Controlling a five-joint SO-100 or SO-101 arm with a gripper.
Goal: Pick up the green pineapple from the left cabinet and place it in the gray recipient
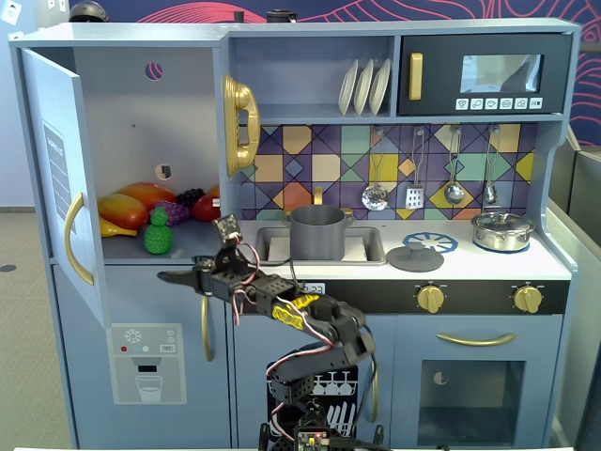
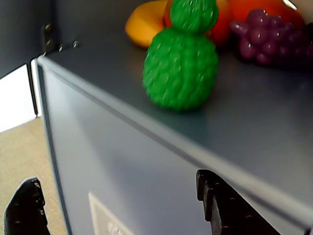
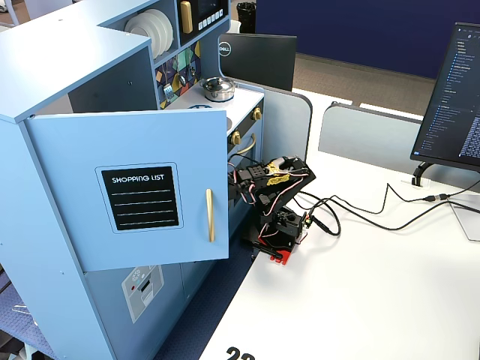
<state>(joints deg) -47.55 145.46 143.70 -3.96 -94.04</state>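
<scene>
The green pineapple (image 1: pixel 158 233) stands upright at the front of the open left cabinet's (image 1: pixel 131 113) shelf, ahead of other toy fruit. In the wrist view the pineapple (image 2: pixel 181 68) is up ahead on the shelf (image 2: pixel 254 112). My gripper (image 2: pixel 122 208) is open and empty, with its black fingertips (image 2: pixel 222 205) wide apart. It is below the shelf's front edge, facing the lower panel. In a fixed view the gripper (image 1: pixel 178 278) hovers just below and right of the pineapple. The gray recipient (image 1: pixel 317 233) sits in the sink. The open cabinet door (image 3: pixel 127 187) hides the gripper in a fixed view.
Purple grapes (image 1: pixel 178 209), a yellow banana (image 1: pixel 117 228) and orange-red fruit (image 1: pixel 136 202) lie behind the pineapple. The door with a gold handle (image 1: pixel 75 240) swings out at the left. A shiny silver lidded pot (image 1: pixel 502 230) and a gray lid (image 1: pixel 414 256) are on the counter.
</scene>
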